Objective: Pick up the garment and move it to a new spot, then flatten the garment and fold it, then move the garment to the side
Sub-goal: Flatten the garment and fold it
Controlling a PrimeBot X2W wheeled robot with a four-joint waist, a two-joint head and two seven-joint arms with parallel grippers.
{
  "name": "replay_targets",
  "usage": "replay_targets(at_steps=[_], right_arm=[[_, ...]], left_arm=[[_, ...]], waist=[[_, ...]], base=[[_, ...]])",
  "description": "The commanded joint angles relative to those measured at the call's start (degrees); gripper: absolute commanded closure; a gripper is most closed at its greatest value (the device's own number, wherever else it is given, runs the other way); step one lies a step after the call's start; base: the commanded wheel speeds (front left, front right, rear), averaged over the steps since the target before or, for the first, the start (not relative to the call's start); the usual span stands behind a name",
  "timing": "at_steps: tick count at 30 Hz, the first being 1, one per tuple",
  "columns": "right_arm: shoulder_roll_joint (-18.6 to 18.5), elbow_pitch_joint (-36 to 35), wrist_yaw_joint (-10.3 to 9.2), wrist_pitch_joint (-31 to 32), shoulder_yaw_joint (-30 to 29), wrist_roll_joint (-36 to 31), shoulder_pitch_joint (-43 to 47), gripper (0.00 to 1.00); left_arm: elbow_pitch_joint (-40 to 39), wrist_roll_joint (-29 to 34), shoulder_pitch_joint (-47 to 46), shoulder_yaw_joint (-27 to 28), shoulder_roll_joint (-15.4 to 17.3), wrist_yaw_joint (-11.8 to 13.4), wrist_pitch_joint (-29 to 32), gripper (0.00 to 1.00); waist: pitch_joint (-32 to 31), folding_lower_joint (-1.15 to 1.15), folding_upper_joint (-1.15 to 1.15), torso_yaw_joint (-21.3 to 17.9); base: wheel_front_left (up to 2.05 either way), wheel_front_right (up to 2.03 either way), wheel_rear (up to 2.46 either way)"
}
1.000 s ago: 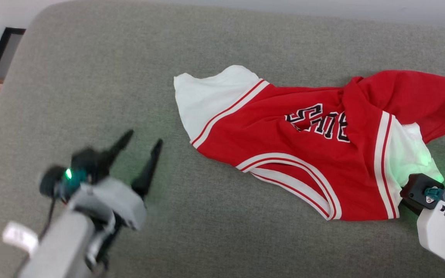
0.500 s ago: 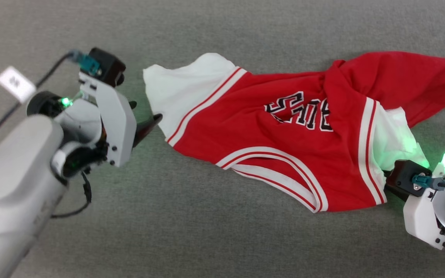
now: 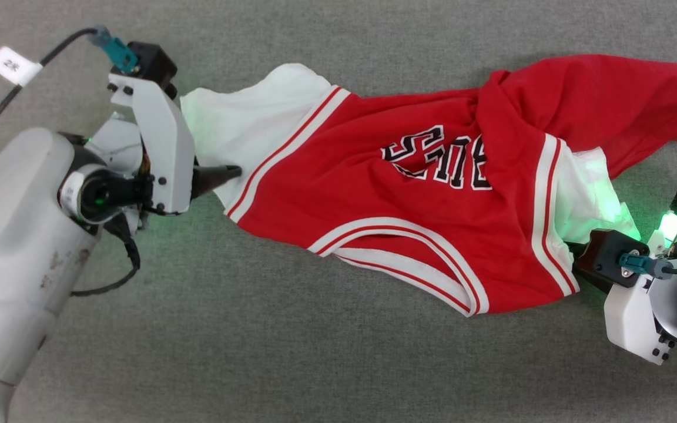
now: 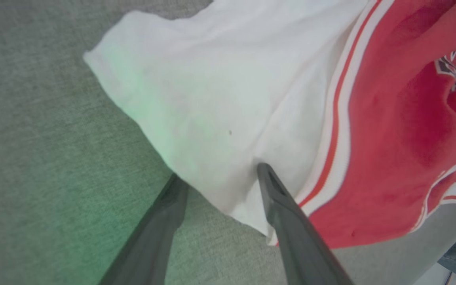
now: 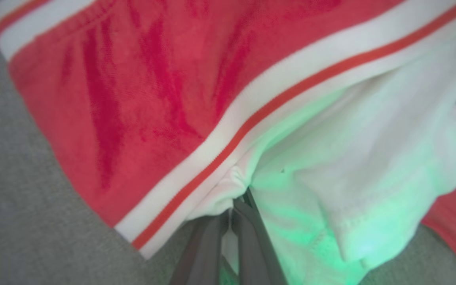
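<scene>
Head view: red jersey [image 3: 409, 235] crumpled, lettering [image 3: 435, 158] facing up, strung across the grey fabric surface [image 3: 315, 364] between the two grippers, hem end bunched over toward the upper right. Left gripper [image 3: 224, 175] in from the side at one white sleeve [image 3: 250, 123], low and angled steeply down to the surface, probably to slip a finger under the sleeve edge. Right gripper [image 3: 573, 255] at the other white sleeve [image 3: 588, 200], tips buried in cloth.

Left wrist view: jaws apart, straddling the sleeve's lower edge. One finger [image 4: 279, 198] on top of the white cloth, the other [image 4: 164, 209] on bare grey fabric with its tip at the edge. Not clamped yet.

Right wrist view: jaws together, pinching a gather of white cloth just beside the striped trim [image 5: 251, 130]. Grip borne out by puckers at the tips.

Judgement: a hold on each sleeve, presumably for lifting and spreading in one go. Pick-up half set; flatten and fold not begun. Risk: top finger shoving the sleeve away instead of trapping it.
</scene>
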Motion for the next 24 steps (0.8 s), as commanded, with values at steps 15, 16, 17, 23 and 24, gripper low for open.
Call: replay_targets(at_steps=[15,16,17,23,24], right_arm=[[-1.75,-0.79,-0.32,-12.78,-12.24,7.96,2.87,1.0],[-2.36,-1.53,-0.32,-13.04,-13.93,8.72,3.51,1.0],[-3.0,-2.29,-0.32,-13.16,-15.61,9.38,4.14,1.0],[-1.84,-2.12,-0.32,-13.92,-26.44,13.72,5.28,1.0],[-0.78,-0.95,-0.32,-13.86,-28.1,14.09,4.51,1.0]], left_arm=[[-8.88,-15.65,7.25,7.31,1.02,0.03,-8.42,1.0],[-10.31,-17.5,8.01,8.49,1.02,0.03,-8.97,1.0],[-11.95,-19.07,8.49,9.74,0.92,0.02,-9.68,1.0],[-15.77,-23.92,7.31,16.28,-1.52,0.06,-15.96,1.0],[-14.58,-23.41,6.13,16.99,-2.48,0.53,-17.75,1.0]], waist=[[-6.42,0.0,0.0,-1.7],[-6.89,0.0,0.0,-1.68],[-7.26,0.0,0.0,-1.66],[-6.84,0.0,0.0,-1.89],[-6.34,0.0,0.0,-1.93]], base=[[0.0,0.0,0.0],[0.0,0.0,0.0],[0.0,0.0,0.0],[0.0,0.0,0.0],[0.0,0.0,0.0]])
